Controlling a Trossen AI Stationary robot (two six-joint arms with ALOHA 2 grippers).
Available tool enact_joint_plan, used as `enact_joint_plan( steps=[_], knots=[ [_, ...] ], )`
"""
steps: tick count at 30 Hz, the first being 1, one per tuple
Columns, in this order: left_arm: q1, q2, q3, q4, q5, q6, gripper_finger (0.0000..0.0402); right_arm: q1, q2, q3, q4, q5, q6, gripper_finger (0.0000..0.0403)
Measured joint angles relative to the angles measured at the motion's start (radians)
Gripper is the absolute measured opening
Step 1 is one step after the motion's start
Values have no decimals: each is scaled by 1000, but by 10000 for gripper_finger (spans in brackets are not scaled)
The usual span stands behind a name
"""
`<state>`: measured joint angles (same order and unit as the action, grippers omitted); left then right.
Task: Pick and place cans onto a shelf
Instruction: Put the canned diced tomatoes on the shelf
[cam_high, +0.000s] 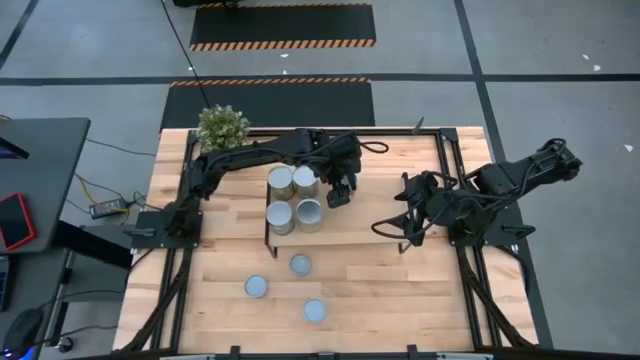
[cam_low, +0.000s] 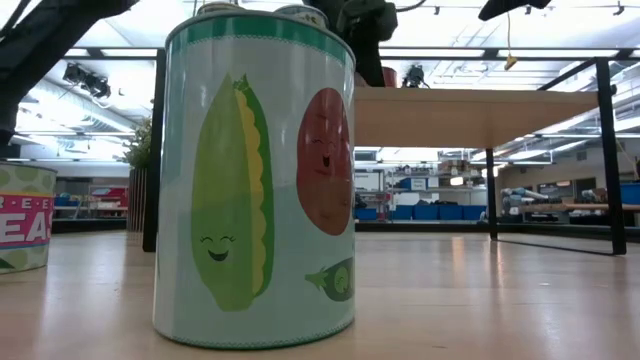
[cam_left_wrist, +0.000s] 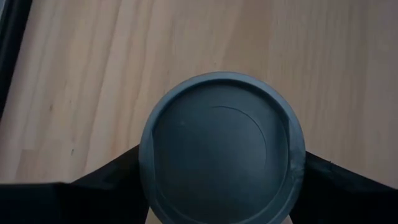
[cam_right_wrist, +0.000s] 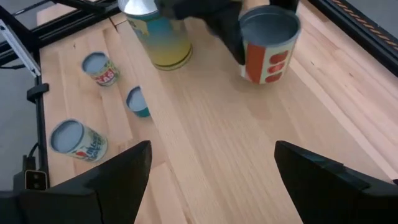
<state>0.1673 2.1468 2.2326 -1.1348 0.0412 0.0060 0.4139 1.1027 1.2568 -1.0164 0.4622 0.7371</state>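
Where left gripper (cam_high: 341, 197) clasps: round grey-lidded can (cam_left_wrist: 222, 148).

The left gripper (cam_high: 340, 192) hides the can (cam_left_wrist: 222, 147) beneath it.

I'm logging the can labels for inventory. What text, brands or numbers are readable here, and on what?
"EE" over "EAS", cut off at the picture's edge: on the can at the low view's left edge.
The big can up close there shows only cartoon vegetables, no words.
Labels on the small cans in the right wrist view: too blurred to read.
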Motion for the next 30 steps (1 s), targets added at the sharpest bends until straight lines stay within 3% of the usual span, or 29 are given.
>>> enact_joint_plan(
  steps=[8,18,25,30],
  knots=[
    [-1,-2,0,-49,-24,56,289,-28,0,0,44,1,-37,347],
    [-30,-2,0,-63,-52,111,392,-71,0,0,57,-18,-66,347],
    [-38,-3,93,-150,-98,112,392,-114,1,-37,65,-19,-136,347],
    [-40,-55,102,-103,-97,97,392,-197,2,-141,186,-118,-226,347]
  ],
)
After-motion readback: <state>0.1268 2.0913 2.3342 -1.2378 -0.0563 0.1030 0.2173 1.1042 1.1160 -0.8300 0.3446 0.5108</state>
